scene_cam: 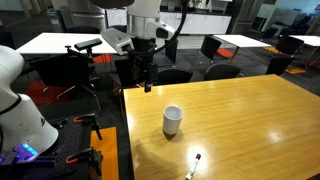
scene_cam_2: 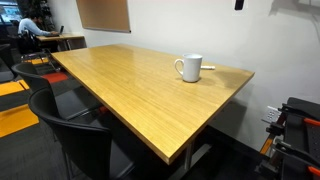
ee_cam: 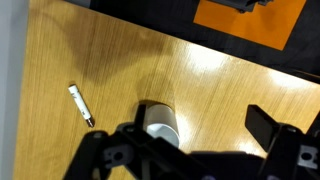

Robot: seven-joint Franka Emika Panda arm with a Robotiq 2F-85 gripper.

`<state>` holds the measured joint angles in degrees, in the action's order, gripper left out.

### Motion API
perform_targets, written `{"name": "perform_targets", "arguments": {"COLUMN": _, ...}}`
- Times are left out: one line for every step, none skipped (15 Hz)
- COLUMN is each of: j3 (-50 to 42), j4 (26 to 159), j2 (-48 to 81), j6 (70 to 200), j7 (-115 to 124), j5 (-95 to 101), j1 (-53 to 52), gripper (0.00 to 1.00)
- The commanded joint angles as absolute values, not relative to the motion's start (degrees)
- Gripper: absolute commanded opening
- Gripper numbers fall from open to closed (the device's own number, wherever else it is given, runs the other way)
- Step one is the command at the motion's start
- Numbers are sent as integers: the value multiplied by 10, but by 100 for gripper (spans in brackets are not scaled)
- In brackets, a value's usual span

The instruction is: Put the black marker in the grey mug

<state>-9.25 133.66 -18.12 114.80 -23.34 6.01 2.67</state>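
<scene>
Where the wrist view looks down, marker (ee_cam: 81,105) lies flat at left, well apart from mug (ee_cam: 158,120) at centre. The mug's lower part is hidden behind the gripper (ee_cam: 195,135) linkage. Gripper cut off by the bottom edge; fingers (ee_cam: 264,122) spread wide, released.

In an exterior view, white robot base (scene_cam: 20,110) is cut off at left. Gripper (scene_cam: 146,72) hangs over the table's far edge, mug (scene_cam: 172,120) to its right, marker (scene_cam: 195,166) near the front edge, small and blurred.

In an exterior view, mug (scene_cam_2: 189,68) stands upright, handle left; a pale sliver just beside it is too small to tell.

Marker: thin white stick, dark end. Mug: pale grey, glossy, rounded base.

Table (scene_cam: 250,110): light wood grain, glare patches. Room: black chairs (scene_cam_2: 85,140), brown board (scene_cam_2: 103,13), white wall (scene_cam_2: 200,30), orange floor patch (ee_cam: 245,22).
</scene>
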Motion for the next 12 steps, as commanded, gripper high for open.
{"name": "perform_targets", "arguments": {"j3": -105, "j4": 1312, "j2": -144, "j6": 1164, "j7": -275, "j5": 84, "j1": 39, "gripper": 100}}
{"name": "perform_targets", "arguments": {"j3": -108, "j4": 1308, "j2": -134, "j6": 1167, "j7": -287, "j5": 90, "j1": 41, "gripper": 100}}
{"name": "perform_targets", "arguments": {"j3": -110, "j4": 1304, "j2": -126, "j6": 1171, "j7": -295, "j5": 95, "j1": 43, "gripper": 100}}
{"name": "perform_targets", "arguments": {"j3": -111, "j4": 1301, "j2": -118, "j6": 1175, "j7": -303, "j5": 101, "j1": 46, "gripper": 100}}
{"name": "perform_targets", "arguments": {"j3": -113, "j4": 1296, "j2": -108, "j6": 1178, "j7": -314, "j5": 105, "j1": 48, "gripper": 100}}
{"name": "perform_targets", "arguments": {"j3": -113, "j4": 1291, "j2": -100, "j6": 1181, "j7": -323, "j5": 109, "j1": 50, "gripper": 100}}
{"name": "perform_targets", "arguments": {"j3": -114, "j4": 1287, "j2": -91, "j6": 1182, "j7": -333, "j5": 113, "j1": 51, "gripper": 100}}
{"name": "perform_targets", "arguments": {"j3": -115, "j4": 1282, "j2": -83, "j6": 1184, "j7": -342, "j5": 117, "j1": 54, "gripper": 100}}
{"name": "perform_targets", "arguments": {"j3": -116, "j4": 1277, "j2": -74, "j6": 1188, "j7": -355, "j5": 121, "j1": 57, "gripper": 100}}
{"name": "perform_targets", "arguments": {"j3": -117, "j4": 1274, "j2": -66, "j6": 1193, "j7": -369, "j5": 124, "j1": 59, "gripper": 100}}
{"name": "perform_targets", "arguments": {"j3": -119, "j4": 1270, "j2": -59, "j6": 1200, "j7": -385, "j5": 124, "j1": 63, "gripper": 100}}
{"name": "perform_targets", "arguments": {"j3": -119, "j4": 1267, "j2": -53, "j6": 1205, "j7": -397, "j5": 123, "j1": 66, "gripper": 100}}
